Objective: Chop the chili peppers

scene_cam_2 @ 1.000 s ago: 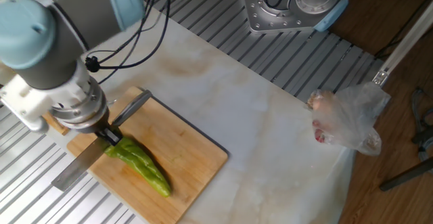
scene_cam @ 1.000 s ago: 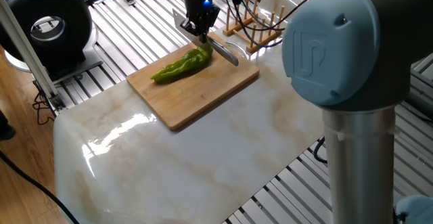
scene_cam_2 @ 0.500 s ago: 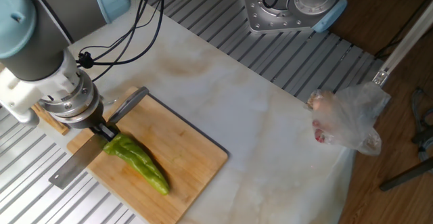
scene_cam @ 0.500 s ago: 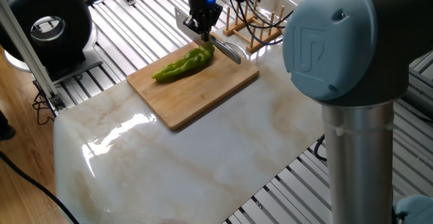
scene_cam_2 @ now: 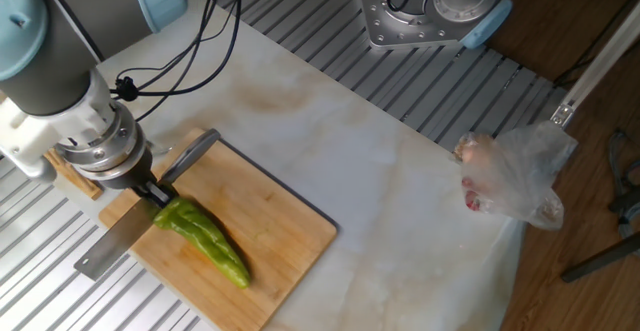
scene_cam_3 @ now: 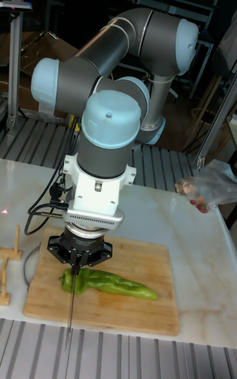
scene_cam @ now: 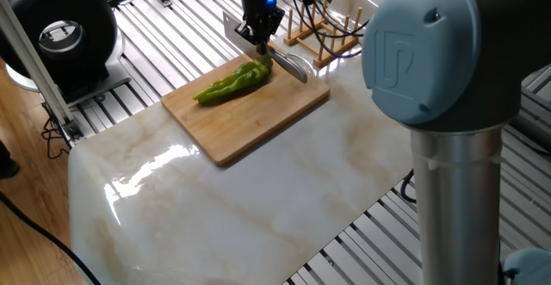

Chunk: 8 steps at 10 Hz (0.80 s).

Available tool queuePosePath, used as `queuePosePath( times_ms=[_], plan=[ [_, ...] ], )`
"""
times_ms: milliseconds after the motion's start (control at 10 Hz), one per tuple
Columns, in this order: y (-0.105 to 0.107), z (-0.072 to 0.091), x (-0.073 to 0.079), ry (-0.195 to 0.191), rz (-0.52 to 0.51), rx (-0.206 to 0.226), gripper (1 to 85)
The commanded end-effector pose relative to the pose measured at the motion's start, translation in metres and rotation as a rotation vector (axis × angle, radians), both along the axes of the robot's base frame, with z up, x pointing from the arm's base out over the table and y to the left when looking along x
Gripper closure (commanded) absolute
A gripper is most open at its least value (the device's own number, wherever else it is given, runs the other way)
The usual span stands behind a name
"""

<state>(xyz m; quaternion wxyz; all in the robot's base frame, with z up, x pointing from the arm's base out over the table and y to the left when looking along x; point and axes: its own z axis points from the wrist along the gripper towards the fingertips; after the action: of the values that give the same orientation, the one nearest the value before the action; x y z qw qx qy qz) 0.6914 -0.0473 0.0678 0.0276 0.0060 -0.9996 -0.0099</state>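
Note:
One long, wrinkled light-green chili pepper (scene_cam: 231, 83) (scene_cam_2: 205, 236) (scene_cam_3: 108, 281) lies whole on the wooden cutting board (scene_cam: 258, 117) (scene_cam_2: 285, 236) (scene_cam_3: 141, 310). My gripper (scene_cam: 256, 37) (scene_cam_2: 150, 193) (scene_cam_3: 78, 259) stands over the pepper's thick end, shut on a knife (scene_cam_2: 112, 244). The knife's grey handle (scene_cam: 289, 66) (scene_cam_2: 190, 154) sticks out one side, and its blade (scene_cam: 233, 28) (scene_cam_3: 70, 303) sits across the pepper's thick end. Whether the edge is in the flesh cannot be told.
The board lies on a marble tabletop (scene_cam: 215, 207). A wooden rack (scene_cam: 323, 35) stands just behind the board. A plastic bag (scene_cam_2: 515, 176) with reddish contents sits at the table's far edge. A black round device (scene_cam: 60, 31) stands off the table's corner.
Over the last second the gripper and knife shifted slightly toward the board's back edge, and the pepper's thick end moved a little with them. Nothing has moved in the last half second.

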Motion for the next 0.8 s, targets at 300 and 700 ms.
queuePosePath(
  times_ms=[300, 700],
  plan=[
    [0.0, -0.0011, 0.0013, -0.017, 0.016, 0.022, 84.3],
    [0.0004, -0.003, 0.0, -0.019, 0.031, 0.023, 84.3]
  ],
)
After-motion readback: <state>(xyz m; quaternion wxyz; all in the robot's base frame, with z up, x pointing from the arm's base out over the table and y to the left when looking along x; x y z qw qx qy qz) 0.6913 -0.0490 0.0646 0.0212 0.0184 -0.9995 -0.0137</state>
